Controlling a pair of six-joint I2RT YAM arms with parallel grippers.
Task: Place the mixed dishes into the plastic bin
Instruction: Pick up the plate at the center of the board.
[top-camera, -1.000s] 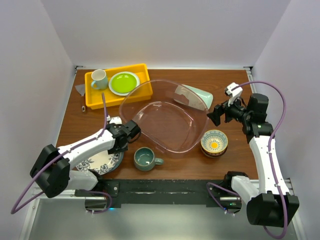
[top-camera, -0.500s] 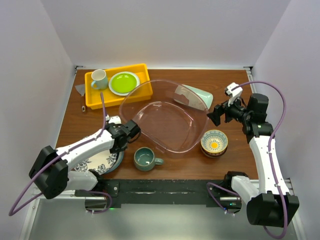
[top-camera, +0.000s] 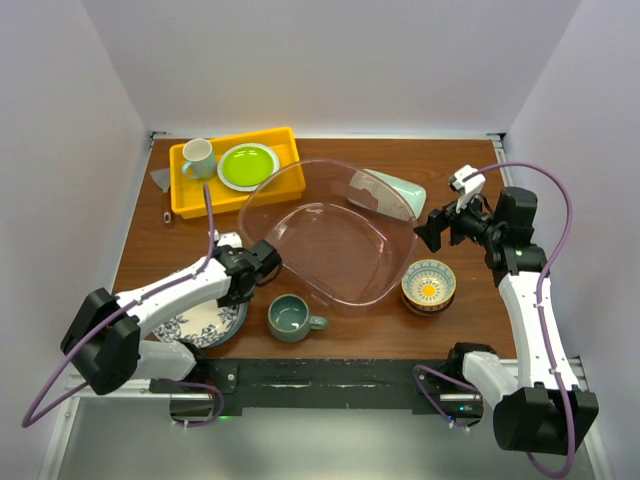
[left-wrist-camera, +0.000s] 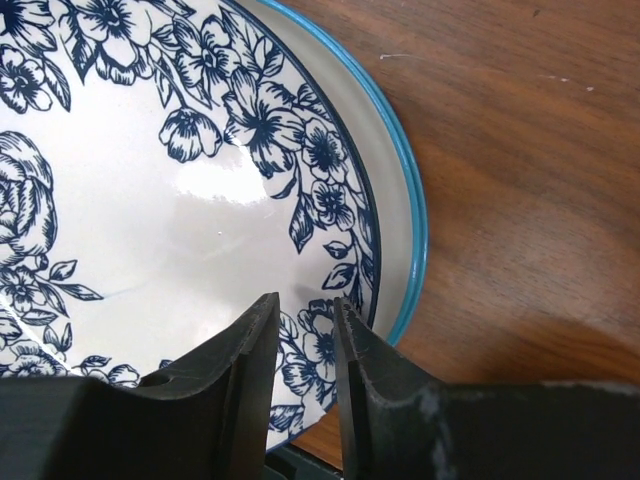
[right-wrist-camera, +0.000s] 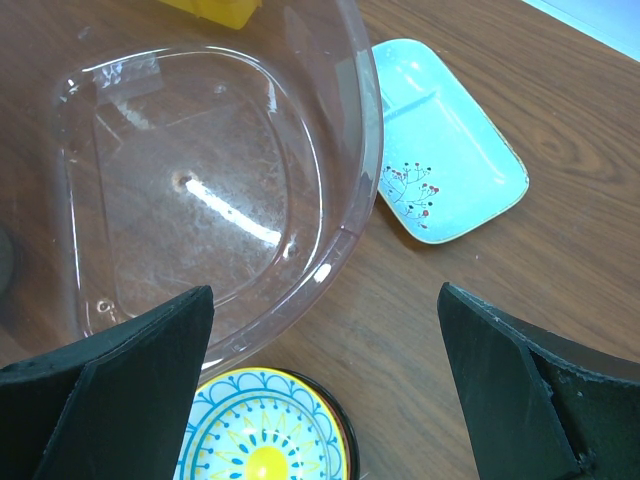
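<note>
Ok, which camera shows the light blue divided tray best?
Right wrist view: the divided tray shows nearly whole, divider and sprig pattern clear, beside the plastic bin. Top view: small, partly behind the bin's rim. Left wrist: absent.

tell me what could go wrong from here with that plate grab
1. The left jaws stand nearly shut at the very edge of the flowered plate, so a grip there may slip or tilt on lifting.
2. It lies on a blue-rimmed plate, which might get dragged along.
3. The mug stands beside the stack, toward the bin; a low swing could clip it.
</note>
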